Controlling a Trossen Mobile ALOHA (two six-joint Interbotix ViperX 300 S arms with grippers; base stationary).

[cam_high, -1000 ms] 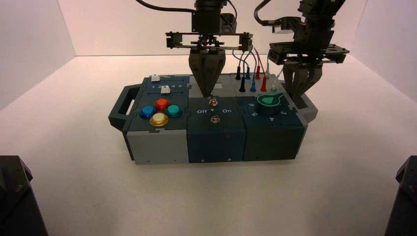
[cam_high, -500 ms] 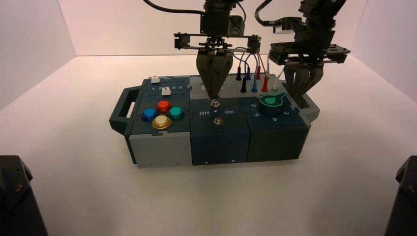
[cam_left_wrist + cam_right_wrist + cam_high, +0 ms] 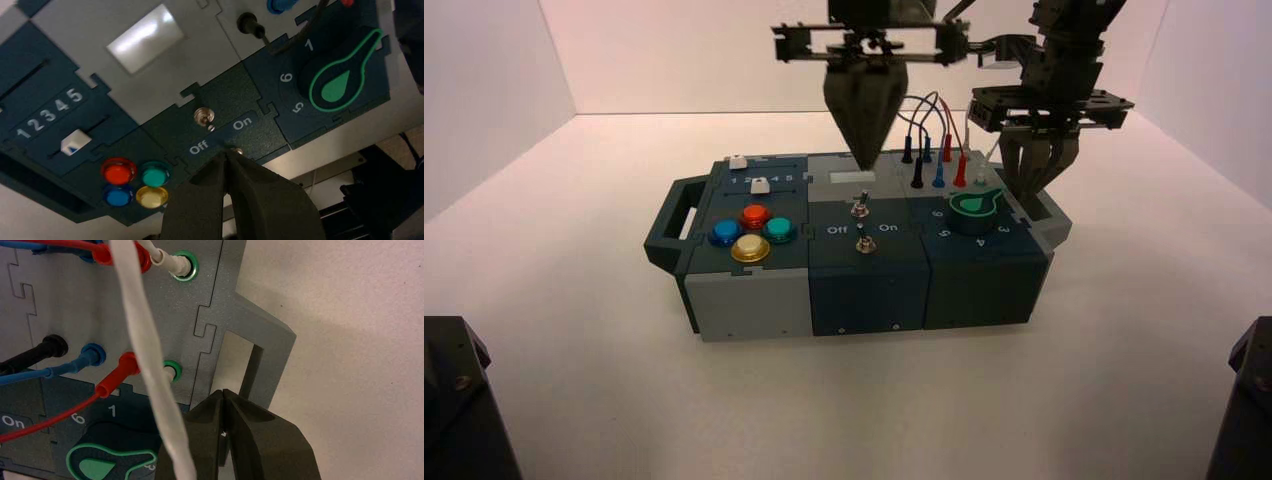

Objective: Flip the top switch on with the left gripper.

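Observation:
The top switch [image 3: 859, 209] is a small silver toggle on the dark middle panel of the box, between the "Off" and "On" lettering; it also shows in the left wrist view [image 3: 203, 116]. A second switch like it [image 3: 862, 243] sits just in front of it. My left gripper [image 3: 865, 163] is shut into a pointed wedge and hangs well above the box, behind the top switch and clear of it. In the left wrist view its tip [image 3: 227, 153] partly covers the second switch [image 3: 238, 149]. My right gripper [image 3: 1030, 190] is shut and idle over the box's right rear.
The box carries four coloured buttons [image 3: 751, 231] and two sliders [image 3: 760, 184] on the left, and a green-and-black knob [image 3: 974, 207] on the right. Plugged wires [image 3: 936, 150] stand at the back right. A white wire [image 3: 145, 355] crosses the right wrist view beside the box handle [image 3: 260, 347].
My left gripper came down with its tip on the top switch, then rose straight up clear of it. The box shifted slightly to the right. The right arm stayed put.

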